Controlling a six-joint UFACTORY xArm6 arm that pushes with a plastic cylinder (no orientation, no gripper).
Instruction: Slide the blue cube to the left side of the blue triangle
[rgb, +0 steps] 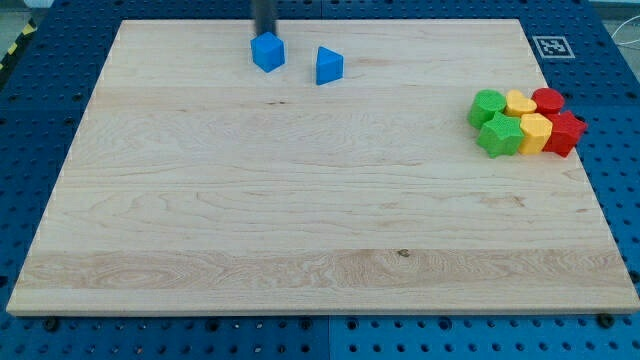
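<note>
Nearest the view's bottom runs the front edge of the wooden board (320, 290), a broad pale slab with lengthwise grain and a small dark knot, lying on a blue perforated table (40, 340). At the board's top right corner sits a black-and-white square marker (550, 46); its pattern holds no readable writing. Near the view's right edge, smooth plastic blocks huddle touching: two green ones (495, 122), two yellow (530, 120) and two red (558, 120), their exact shapes hard to tell. Toward the view's top, the blue cube (267, 51) stands just left of the blue triangle (329, 65), a gap between them. My tip (264, 33) comes down at the cube's top side, seemingly touching it. The rod shows only this plain dark end.
</note>
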